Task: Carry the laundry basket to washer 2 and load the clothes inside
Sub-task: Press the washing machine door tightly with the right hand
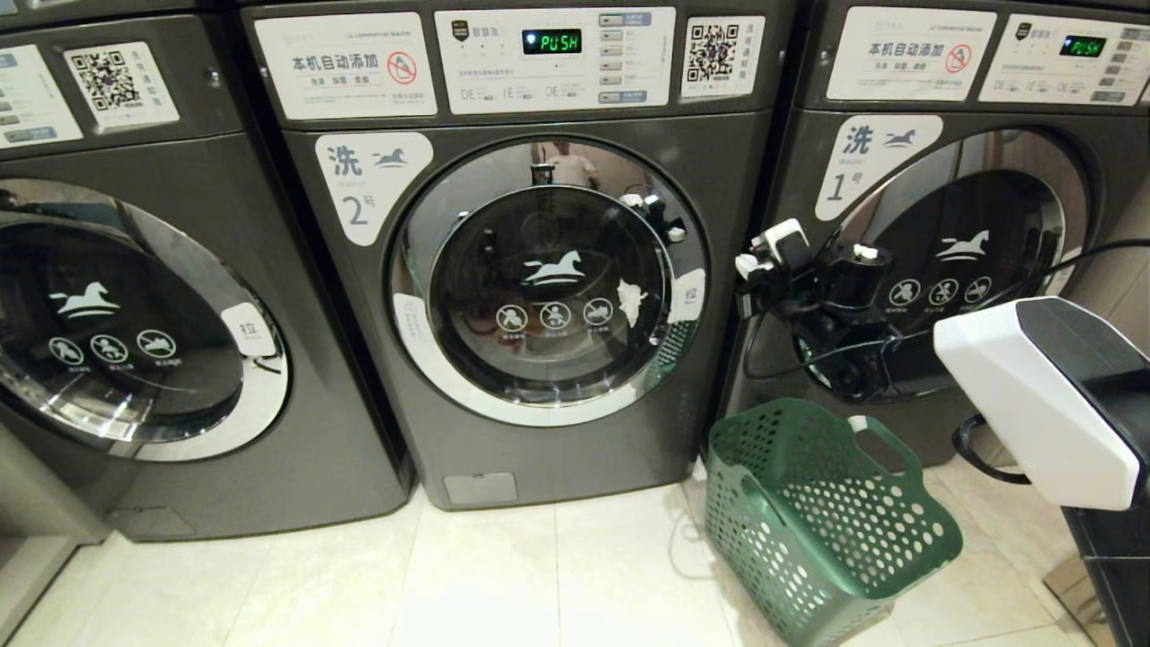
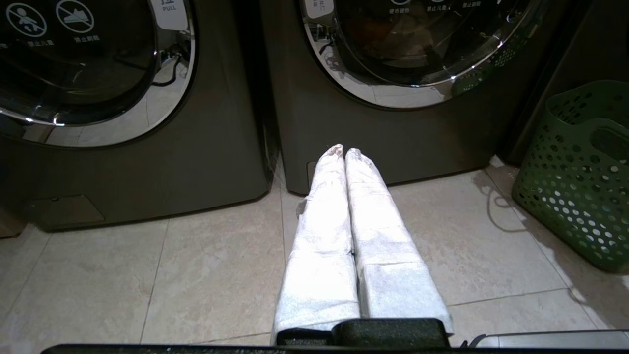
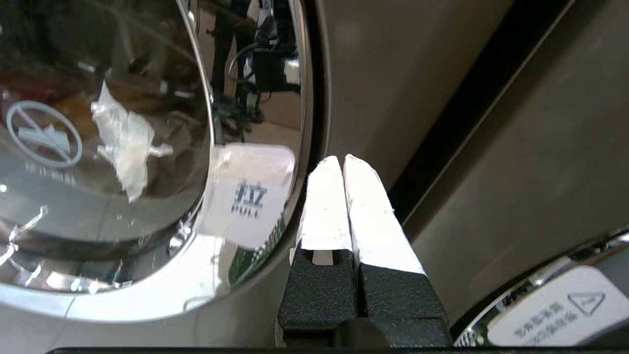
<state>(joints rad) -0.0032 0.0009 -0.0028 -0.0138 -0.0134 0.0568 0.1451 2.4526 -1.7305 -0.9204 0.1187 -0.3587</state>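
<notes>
3 dark grey washers stand in a row: washer 2 (image 1: 539,270) in the middle, 1 labelled 1 (image 1: 970,225) on the right, 1 with no numeral showing (image 1: 135,314) on the left. 1 green laundry basket (image 1: 822,521) sits on the floor. 2 lit displays (image 1: 552,41) read PUSH. 2 QR stickers (image 1: 714,52) show.

Washer 1 (image 1: 952,225), unnumbered washer (image 1: 135,296), pale floor tiles (image 1: 539,584)
</notes>
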